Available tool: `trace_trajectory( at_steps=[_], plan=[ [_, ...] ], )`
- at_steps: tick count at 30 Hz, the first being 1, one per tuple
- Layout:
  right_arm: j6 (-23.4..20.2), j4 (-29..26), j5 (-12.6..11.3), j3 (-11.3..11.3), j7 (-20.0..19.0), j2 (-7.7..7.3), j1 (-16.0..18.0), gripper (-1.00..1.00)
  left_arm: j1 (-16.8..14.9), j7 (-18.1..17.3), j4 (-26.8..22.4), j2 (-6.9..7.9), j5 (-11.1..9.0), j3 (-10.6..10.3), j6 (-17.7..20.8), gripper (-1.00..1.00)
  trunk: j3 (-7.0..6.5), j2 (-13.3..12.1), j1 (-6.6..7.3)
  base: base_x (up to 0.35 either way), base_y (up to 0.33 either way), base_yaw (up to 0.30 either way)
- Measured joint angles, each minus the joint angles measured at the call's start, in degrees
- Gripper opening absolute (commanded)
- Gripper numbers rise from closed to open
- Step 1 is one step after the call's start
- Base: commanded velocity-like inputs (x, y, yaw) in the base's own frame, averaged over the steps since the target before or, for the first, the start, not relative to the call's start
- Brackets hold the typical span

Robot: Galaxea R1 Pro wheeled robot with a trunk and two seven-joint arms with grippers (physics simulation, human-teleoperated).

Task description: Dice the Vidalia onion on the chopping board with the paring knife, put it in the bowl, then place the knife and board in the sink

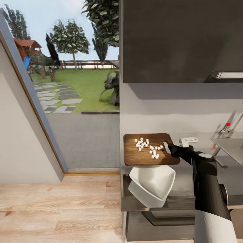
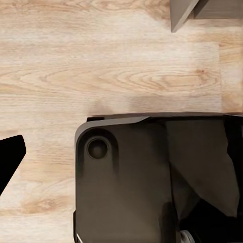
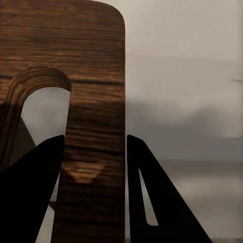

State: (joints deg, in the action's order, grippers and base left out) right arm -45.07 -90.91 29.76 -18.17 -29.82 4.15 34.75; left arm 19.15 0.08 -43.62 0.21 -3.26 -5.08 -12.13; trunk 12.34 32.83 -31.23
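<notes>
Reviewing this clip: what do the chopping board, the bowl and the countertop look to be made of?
Chopping board: dark-brown wood, matte, with visible grain lines, clearest in the right wrist view. Bowl: glossy white, probably ceramic or plastic; look leaves it open. Countertop: smooth grey, material unclear.

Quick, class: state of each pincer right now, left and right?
Left pincer: cannot be told.
Right pincer: closed on the chopping board at its handle end, diced onion on top.

The right gripper (image 1: 169, 149) grips the chopping board (image 1: 135, 156), diced onion (image 1: 147, 146) on it, above the bowl (image 1: 153, 184).
</notes>
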Motion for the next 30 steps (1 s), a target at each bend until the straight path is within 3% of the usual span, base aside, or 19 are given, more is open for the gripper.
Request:
trace_trajectory(
  at_steps=[6, 20, 30],
  plan=[
    [0.1, 0.0, -0.2, 0.0, 0.0, 0.2, 0.0, -1.0, 0.0, 0.0, 0.0, 0.02, 0.0, 0.0, 0.0, 1.0, 0.0, 0.0, 0.0, 0.0, -0.001, 0.0],
    [9.4, 0.9, -0.7, -0.3, -0.4, 0.43, 0.0, -1.0, 0.0, 0.0, 0.1, -0.12, 0.0, 0.0, 0.0, 1.0, 0.0, 0.0, 0.0, 0.0, 0.0, 0.0],
    [14.2, 5.8, -0.7, -0.5, -0.4, 0.31, 0.0, -1.0, 0.0, 0.0, 0.1, -0.32, 0.0, 0.0, 0.0, 1.0, 0.0, 0.0, 0.0, 0.001, -0.003, 0.0]
  ],
)
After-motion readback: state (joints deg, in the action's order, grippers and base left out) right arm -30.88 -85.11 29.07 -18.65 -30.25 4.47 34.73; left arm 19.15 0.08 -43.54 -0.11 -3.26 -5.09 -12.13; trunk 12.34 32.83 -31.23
